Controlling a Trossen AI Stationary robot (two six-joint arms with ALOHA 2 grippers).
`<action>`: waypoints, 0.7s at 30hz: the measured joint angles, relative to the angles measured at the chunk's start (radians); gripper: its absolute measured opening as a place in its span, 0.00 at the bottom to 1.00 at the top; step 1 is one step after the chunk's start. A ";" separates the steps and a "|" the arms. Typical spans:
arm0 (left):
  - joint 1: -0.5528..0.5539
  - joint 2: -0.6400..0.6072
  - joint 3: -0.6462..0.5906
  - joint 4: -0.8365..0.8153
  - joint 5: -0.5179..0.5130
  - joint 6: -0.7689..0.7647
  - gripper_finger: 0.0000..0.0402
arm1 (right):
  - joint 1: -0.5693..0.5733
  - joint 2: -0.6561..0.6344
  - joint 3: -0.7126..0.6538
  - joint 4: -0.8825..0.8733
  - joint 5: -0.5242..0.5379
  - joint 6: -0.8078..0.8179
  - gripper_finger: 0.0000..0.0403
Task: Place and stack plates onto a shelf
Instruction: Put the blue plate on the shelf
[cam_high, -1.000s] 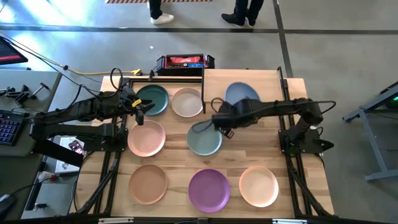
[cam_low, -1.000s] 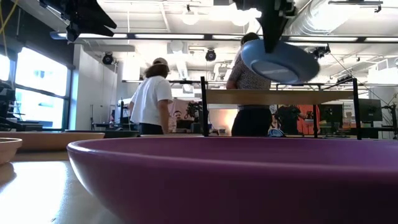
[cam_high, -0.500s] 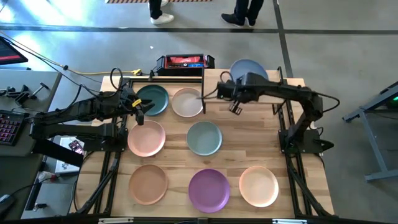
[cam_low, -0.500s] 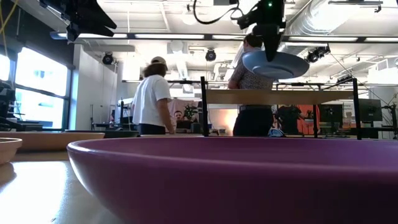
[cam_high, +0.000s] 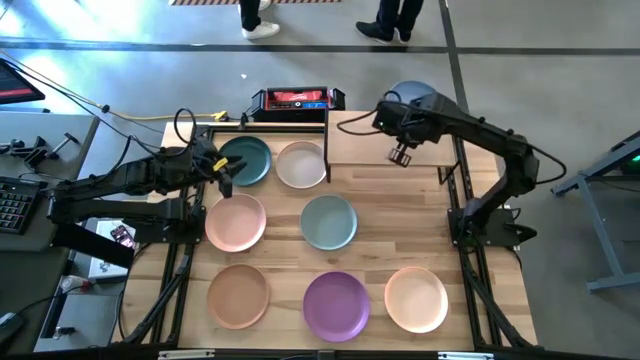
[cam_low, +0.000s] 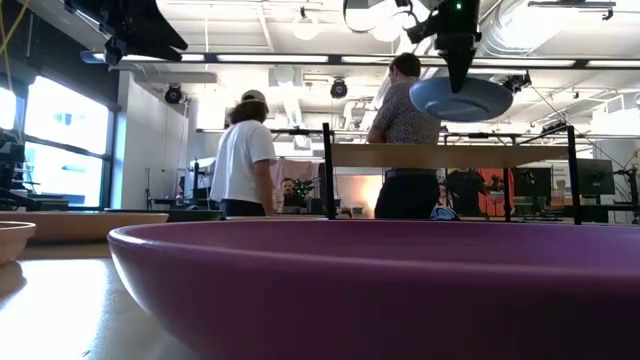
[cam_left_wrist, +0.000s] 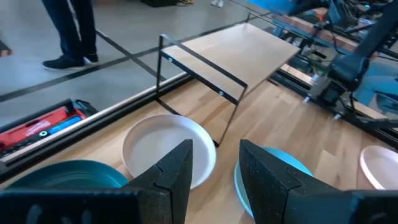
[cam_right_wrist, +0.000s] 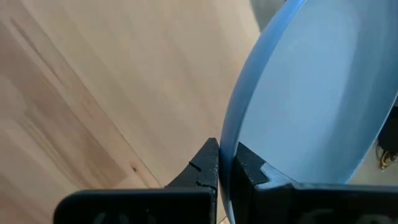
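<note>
Since 1.0 s ago the right arm has carried the blue plate (cam_high: 412, 95) from above the shelf board out past its far edge. The plate now hangs mostly beyond the far edge of the board.

Right end effector (cam_right_wrist: 225, 163): pinched shut on the blue plate rim. In the low view the plate (cam_low: 461, 98) hangs clear above the shelf board (cam_low: 450, 155), roughly level, no contact.

Key relation: the bare board lies toward the counter side of the held plate, i.e. back toward the robot and down. The board's long axis runs left-right, approx. two plates wide, and nothing rests on it yet. Judgement: next move needs a pull-back over the board, then a descent w/ plate kept flat. Releasing here risks the plate tipping off the far edge.

Left end effector (cam_left_wrist: 214, 168): fingers narrowly apart, holding nothing, hovering by the dark teal plate (cam_high: 246, 160) and pink plate. It is farther from the shelf; the right arm is the nearer one.

Other plates remain on the counter: beige, sage green, tan (cam_high: 239, 295), purple (cam_high: 336, 304), peach (cam_high: 416, 299).
</note>
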 joint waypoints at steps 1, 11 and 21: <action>0.000 0.000 0.000 0.000 -0.007 0.000 0.30 | -0.001 -0.001 -0.018 0.000 -0.004 -0.010 0.00; 0.000 0.000 0.000 0.000 -0.030 0.000 0.30 | 0.017 -0.001 -0.159 0.032 -0.047 -0.011 0.00; 0.000 0.000 0.000 0.000 -0.053 0.000 0.30 | -0.001 -0.001 -0.231 0.067 -0.105 0.034 0.00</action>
